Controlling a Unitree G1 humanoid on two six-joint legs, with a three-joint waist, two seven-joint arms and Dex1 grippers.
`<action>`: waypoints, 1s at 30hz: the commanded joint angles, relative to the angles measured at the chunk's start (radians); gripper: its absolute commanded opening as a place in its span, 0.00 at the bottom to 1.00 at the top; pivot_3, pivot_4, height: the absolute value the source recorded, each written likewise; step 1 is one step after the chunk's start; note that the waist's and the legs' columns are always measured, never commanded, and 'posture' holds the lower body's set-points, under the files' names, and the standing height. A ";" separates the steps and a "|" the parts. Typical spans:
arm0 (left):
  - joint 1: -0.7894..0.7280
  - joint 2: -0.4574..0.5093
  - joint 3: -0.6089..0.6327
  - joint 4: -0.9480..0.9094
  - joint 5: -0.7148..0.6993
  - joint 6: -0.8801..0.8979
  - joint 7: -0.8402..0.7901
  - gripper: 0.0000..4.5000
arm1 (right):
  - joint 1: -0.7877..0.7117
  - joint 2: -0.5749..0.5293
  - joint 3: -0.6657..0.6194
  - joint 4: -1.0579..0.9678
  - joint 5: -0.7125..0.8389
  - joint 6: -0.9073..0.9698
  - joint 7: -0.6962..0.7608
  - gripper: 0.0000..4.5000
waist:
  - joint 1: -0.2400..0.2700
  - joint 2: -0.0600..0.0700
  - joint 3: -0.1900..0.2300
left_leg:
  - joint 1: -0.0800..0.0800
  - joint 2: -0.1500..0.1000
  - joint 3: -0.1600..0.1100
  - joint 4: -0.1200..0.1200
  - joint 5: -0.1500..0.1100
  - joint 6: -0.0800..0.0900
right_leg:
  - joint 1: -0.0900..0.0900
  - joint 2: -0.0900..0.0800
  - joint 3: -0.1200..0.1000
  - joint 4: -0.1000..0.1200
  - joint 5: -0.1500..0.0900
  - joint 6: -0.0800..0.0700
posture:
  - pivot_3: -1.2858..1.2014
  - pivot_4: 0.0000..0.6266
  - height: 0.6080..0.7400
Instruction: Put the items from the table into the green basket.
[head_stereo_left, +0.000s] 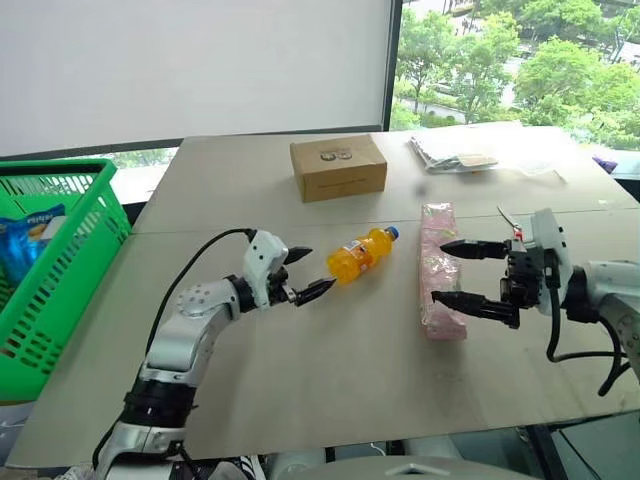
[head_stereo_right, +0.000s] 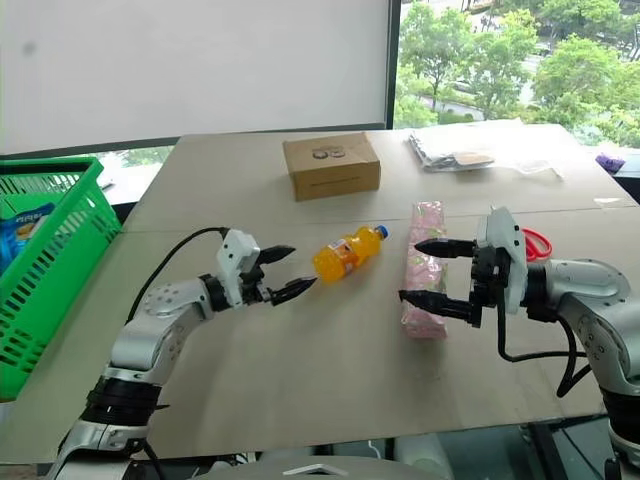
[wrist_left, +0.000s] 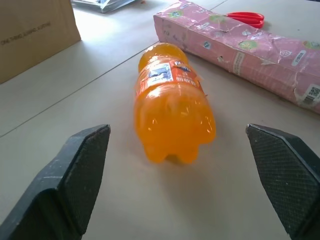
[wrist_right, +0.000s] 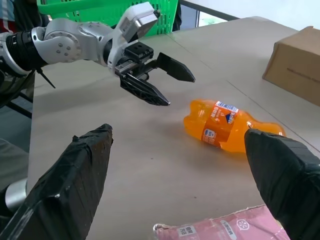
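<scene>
Left eye view is showing the green basket (head_stereo_left: 55, 265) far left, the left gripper (head_stereo_left: 306, 272) standing wide open just before the lying bottle (head_stereo_left: 360, 255). Smooth, round, probably slippery: grasp mid-body. Right gripper (head_stereo_left: 466, 273) is gaping beside the pink package (head_stereo_left: 440, 270).

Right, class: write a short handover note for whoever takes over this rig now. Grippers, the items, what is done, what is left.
Left gripper: open, at the base of the orange bottle, not touching.
Right gripper: open, beside the pink package, holding nothing.
Bottle, package and scissors all lie on the table.
Green basket: off the table's left edge.
Done: none of these three moved.
Left: all three.
</scene>
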 joint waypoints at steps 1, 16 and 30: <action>-0.079 -0.025 -0.016 0.047 0.031 -0.031 0.015 1.00 | 0.011 -0.008 -0.001 -0.006 -0.019 -0.043 -0.010 0.99 | -0.004 0.000 0.000 | 0.000 0.000 0.000 0.000 0.000 0.000 | 0.000 0.000 0.000 0.000 0.000 0.000 | 0.48 0.00 0.88; -0.200 -0.117 -0.108 0.268 0.194 -0.040 0.106 1.00 | 0.236 -0.002 -0.068 -0.030 -0.095 -0.154 -0.108 0.99 | -0.051 0.000 -0.001 | 0.000 0.000 0.000 0.000 0.000 0.000 | 0.000 0.001 0.001 0.000 -0.001 0.002 | 0.43 0.00 0.88; -0.241 -0.181 -0.030 0.284 0.134 -0.004 0.111 0.70 | 0.217 -0.018 -0.061 0.016 -0.108 -0.190 -0.105 1.00 | -0.086 0.000 -0.001 | 0.000 0.000 -0.001 0.000 0.000 0.000 | 0.000 0.000 0.001 0.000 -0.001 0.003 | 0.44 0.00 0.88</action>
